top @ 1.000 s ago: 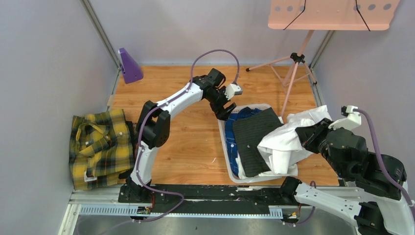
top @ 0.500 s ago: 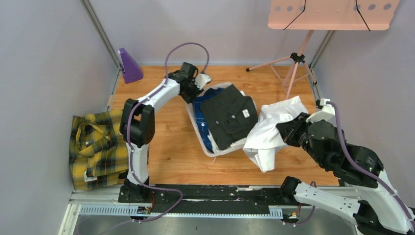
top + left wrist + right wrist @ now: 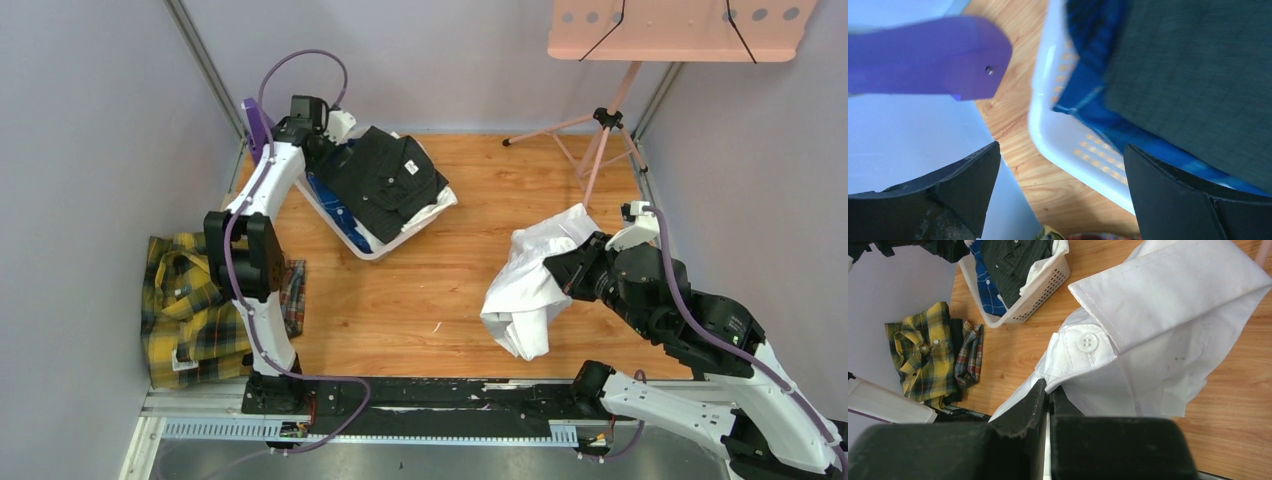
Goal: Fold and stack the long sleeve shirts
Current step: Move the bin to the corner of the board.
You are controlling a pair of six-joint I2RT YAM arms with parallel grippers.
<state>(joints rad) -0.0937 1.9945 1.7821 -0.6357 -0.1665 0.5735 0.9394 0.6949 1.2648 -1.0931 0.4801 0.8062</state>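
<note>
My right jaws are clamped shut on the large white collared cloth shirt [image 3: 525,290], which hangs above the wooden desk [image 3: 430,300], I judge for spreading. The yellow-and-green plaid flannel shirt [image 3: 195,300] lies near-left, on top of the stack. Farthest, my left jaws gape empty beside the white plastic basket [image 3: 372,248].

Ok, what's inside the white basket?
A dark pinstriped shirt lies on top. A blue shirt shows beneath it at one side, and a bit of white cloth pokes out along the rim. Anything lower in the basket is covered.
</note>
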